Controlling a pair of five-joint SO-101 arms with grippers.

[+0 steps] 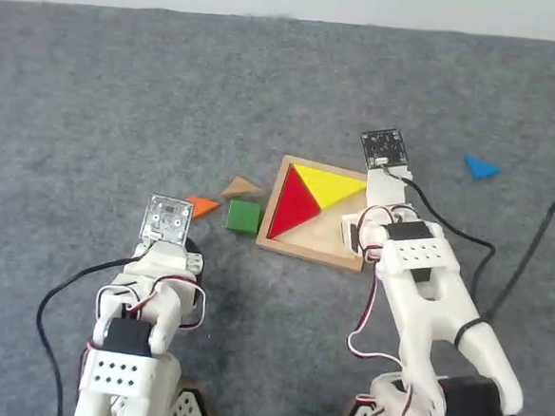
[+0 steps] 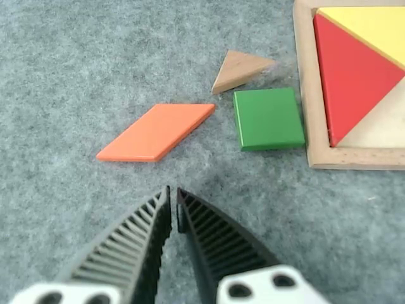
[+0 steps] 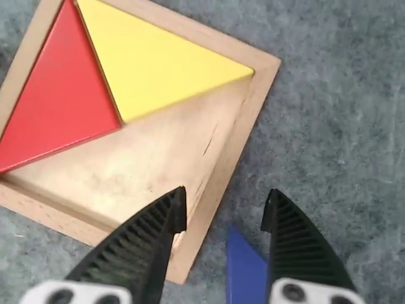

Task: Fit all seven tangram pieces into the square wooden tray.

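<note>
The blue piece [image 3: 243,269] looks thin, stiff and light: pinch across its edges. The right claw [image 3: 226,193] gapes over it, empty; the left claw [image 2: 172,193] is closed, empty.

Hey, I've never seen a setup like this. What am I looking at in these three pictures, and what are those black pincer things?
This is a two-armed robot doing a shape puzzle on a grey table. One picture looks down from above. The other two come from cameras on each wrist, so the black pincers are that arm's own gripper.

The left gripper is shut and holds nothing. Ahead of it lie an orange parallelogram, a green square and a tan triangle.

The right gripper is open at the edge of the wooden tray. A dark blue piece lies between its fingers, not clamped.

The tray holds a red triangle and a yellow triangle. A light blue triangle lies apart.
</note>
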